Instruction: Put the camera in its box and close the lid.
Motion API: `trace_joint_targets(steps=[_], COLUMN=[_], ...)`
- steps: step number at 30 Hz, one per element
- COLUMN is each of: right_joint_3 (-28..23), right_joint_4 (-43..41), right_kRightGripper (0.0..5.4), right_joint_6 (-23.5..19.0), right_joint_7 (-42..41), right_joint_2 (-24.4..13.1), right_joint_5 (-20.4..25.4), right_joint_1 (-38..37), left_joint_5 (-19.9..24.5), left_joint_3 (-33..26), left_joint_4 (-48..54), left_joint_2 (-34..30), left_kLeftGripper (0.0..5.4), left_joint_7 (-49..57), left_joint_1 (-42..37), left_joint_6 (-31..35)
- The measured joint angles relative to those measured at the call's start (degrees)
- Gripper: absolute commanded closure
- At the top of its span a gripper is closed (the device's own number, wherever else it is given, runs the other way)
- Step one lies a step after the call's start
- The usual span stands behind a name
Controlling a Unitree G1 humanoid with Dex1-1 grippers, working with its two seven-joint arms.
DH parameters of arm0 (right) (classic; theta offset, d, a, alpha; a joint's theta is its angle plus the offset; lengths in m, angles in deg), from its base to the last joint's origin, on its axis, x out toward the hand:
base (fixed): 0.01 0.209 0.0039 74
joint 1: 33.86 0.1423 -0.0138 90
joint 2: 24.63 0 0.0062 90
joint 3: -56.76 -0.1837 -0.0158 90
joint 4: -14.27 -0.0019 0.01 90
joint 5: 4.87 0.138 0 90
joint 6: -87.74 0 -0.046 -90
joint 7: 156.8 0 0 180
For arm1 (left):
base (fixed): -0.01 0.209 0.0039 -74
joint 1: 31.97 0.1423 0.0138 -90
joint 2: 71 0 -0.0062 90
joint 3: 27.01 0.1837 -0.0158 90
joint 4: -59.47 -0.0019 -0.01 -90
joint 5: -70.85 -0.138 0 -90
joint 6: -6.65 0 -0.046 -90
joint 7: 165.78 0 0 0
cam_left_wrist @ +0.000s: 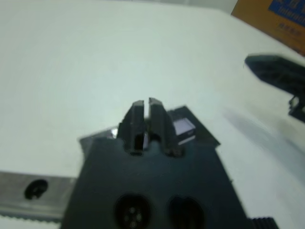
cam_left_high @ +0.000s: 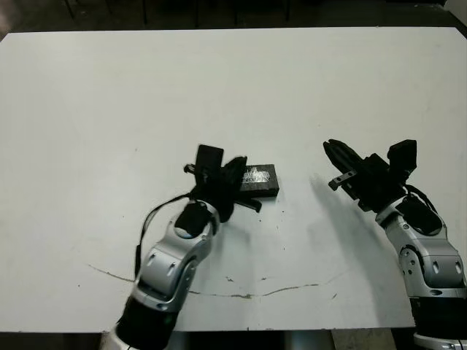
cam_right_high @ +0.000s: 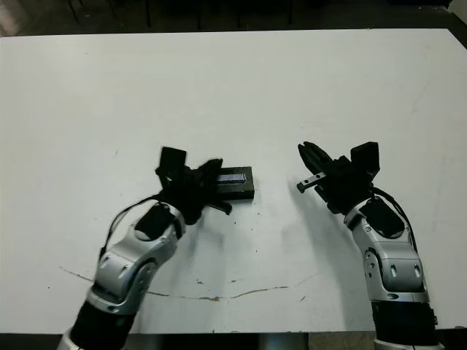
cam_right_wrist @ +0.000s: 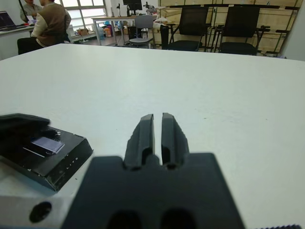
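The lid (cam_left_high: 260,176), a black slab with a silvery strip, lies flat on the black box (cam_left_high: 267,192) at the table's middle; only the box's dark side wall (cam_right_wrist: 66,167) shows. The camera is hidden. My left gripper (cam_left_high: 238,169) is shut with nothing between its fingers, its tips over the lid's left end; I cannot tell whether they touch it. In the left wrist view the shut fingers (cam_left_wrist: 136,114) stand in front of the lid (cam_left_wrist: 183,129). My right gripper (cam_left_high: 333,149) is shut and empty, hovering apart to the right of the box.
The white table (cam_left_high: 233,87) stretches wide behind the box. A thin dark crack line (cam_left_high: 248,294) runs near its front edge. Chairs (cam_right_wrist: 190,28) and seated people (cam_right_wrist: 50,21) are beyond the table in the right wrist view.
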Motion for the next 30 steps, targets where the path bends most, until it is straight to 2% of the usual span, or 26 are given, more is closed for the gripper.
trace_joint_targets(steps=[11,15,20,24,30], right_joint_3=[-0.3,-0.3,-0.4,-0.4,-0.1], right_joint_4=[0.8,0.8,0.8,-1.5,-5.0], right_kRightGripper=[5.4,5.4,5.4,5.4,5.4], right_joint_6=[0.1,0.1,1.4,1.9,4.7], right_joint_7=[-0.9,-0.9,-1.0,0.6,6.3], right_joint_2=[1.0,1.0,1.1,1.3,3.9], right_joint_5=[0.8,0.6,0.6,-0.1,-3.9], right_joint_1=[0.0,0.0,0.0,-1.1,-2.5], left_joint_5=[-1.8,-1.4,1.2,0.8,-1.7], left_joint_3=[2.4,2.2,-0.1,-2.9,-11.9], left_joint_4=[-1.1,1.6,6.4,9.7,11.8], left_joint_2=[-0.2,-0.4,-1.0,-3.5,-8.7], left_kLeftGripper=[5.38,5.38,5.38,5.38,5.38], left_joint_7=[0.0,-0.6,-3.0,-4.0,-3.7], left_joint_1=[1.0,2.2,6.7,11.5,13.4], left_joint_6=[-0.4,2.1,1.2,-5.9,-22.9])
